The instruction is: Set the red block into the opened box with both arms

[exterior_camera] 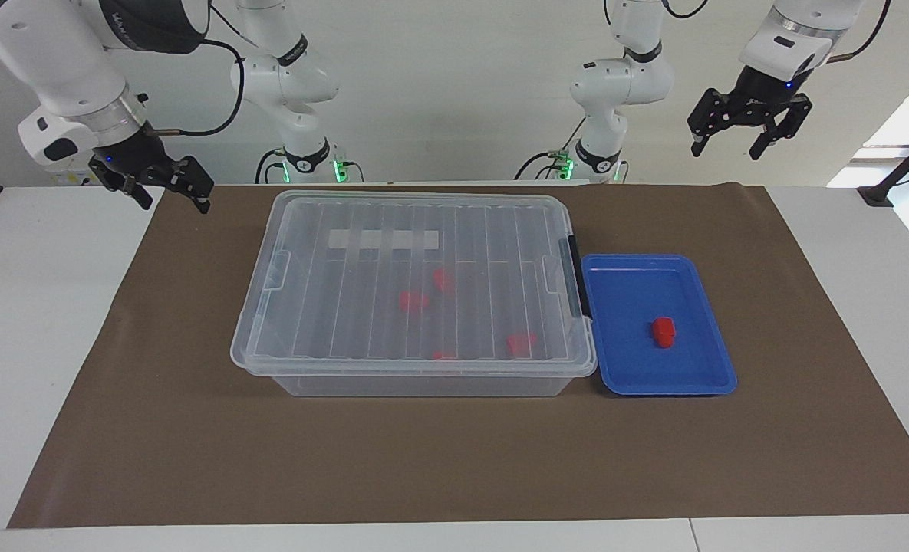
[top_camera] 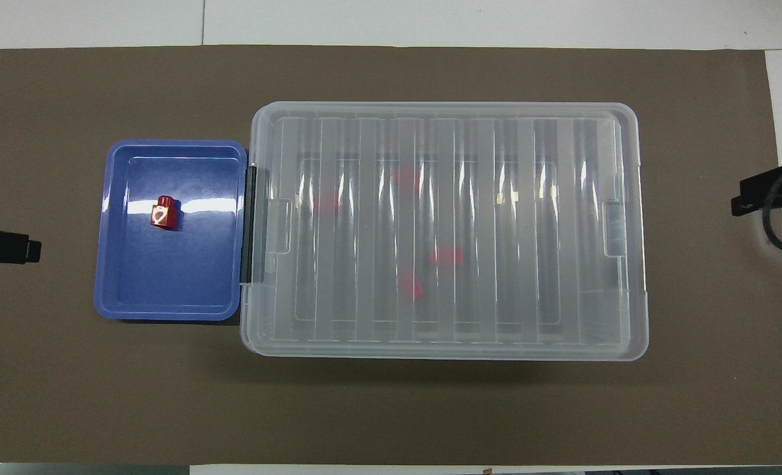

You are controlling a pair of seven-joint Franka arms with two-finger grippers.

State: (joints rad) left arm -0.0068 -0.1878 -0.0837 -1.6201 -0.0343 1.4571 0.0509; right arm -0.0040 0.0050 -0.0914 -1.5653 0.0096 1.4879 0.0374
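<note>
Brown matting [exterior_camera: 454,460] covered the table, and on it sat the box [exterior_camera: 416,284], its ribbed clear lid shut, with several red pieces [exterior_camera: 413,300] showing dimly inside. Touching the box's black-clip end, toward the left arm's end of the table, lay a blue tray [exterior_camera: 699,379] holding the red block [exterior_camera: 663,331]. Both arms waited raised: the left gripper [exterior_camera: 730,142] hung with fingers spread, and the right gripper [exterior_camera: 174,195] likewise stood parted, neither holding anything.
</note>
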